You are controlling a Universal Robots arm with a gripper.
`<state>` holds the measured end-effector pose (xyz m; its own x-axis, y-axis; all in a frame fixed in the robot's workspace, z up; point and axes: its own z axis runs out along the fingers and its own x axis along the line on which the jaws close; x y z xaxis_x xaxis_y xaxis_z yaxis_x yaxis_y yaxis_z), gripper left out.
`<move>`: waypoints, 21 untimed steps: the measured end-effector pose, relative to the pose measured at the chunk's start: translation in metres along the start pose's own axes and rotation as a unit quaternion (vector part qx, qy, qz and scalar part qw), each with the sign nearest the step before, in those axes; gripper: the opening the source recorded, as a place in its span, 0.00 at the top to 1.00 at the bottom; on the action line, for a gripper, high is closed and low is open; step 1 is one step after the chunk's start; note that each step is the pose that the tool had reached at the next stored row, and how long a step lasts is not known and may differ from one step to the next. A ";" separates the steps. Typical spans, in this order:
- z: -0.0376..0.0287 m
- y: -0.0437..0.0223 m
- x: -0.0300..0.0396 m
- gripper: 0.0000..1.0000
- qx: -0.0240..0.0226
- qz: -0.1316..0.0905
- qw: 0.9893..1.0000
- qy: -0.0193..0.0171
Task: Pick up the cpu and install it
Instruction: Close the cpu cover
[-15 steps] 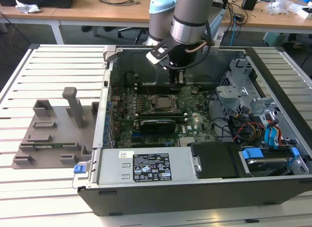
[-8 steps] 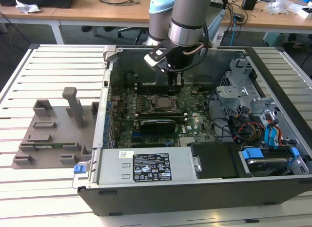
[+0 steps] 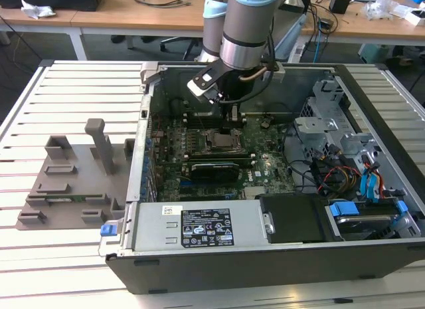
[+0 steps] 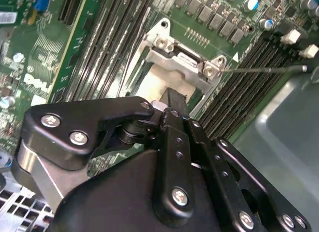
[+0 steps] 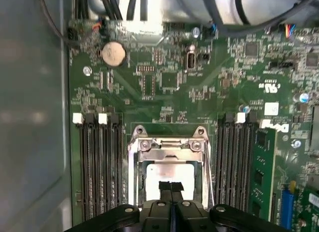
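The cpu [image 5: 153, 174] was seen in the socket frame [image 5: 169, 144] beneath fingers [image 5: 165, 188] pressed together; it was judged light, stiff, fragile, and best gripped by its edges.

Open computer case [image 3: 265, 272] lies on table [image 3: 66, 269], fixture tray [image 3: 66, 183] beside it at the exterior view's left. Motherboard [image 3: 265, 166] inside case. Socket frame [image 5: 169, 144] mid-board, memory slots [image 5: 97, 162] flanking it. The cpu [image 5: 149, 174] sits in the frame, gripper [image 5: 171, 184] directly above.

Wide shot, two close-ups.
Exterior view looks down into the open computer case [image 3: 265, 262]; both wrist views sit close over the motherboard [image 5: 164, 92], the first square on the socket frame [image 5: 167, 147], the second slanted.
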<state>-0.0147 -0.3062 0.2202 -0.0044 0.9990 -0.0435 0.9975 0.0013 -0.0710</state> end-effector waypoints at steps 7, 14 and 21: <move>0.0158 -0.0171 0.0007 0.89 0.000 0.000 1.000 0.000; 0.0178 -0.0113 0.0008 0.89 0.000 0.000 1.000 0.000; 0.0065 -0.0034 0.0003 0.89 0.001 0.000 1.000 0.000</move>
<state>-0.0185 -0.3062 0.2140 -0.0048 0.9990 -0.0434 0.9974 0.0017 -0.0721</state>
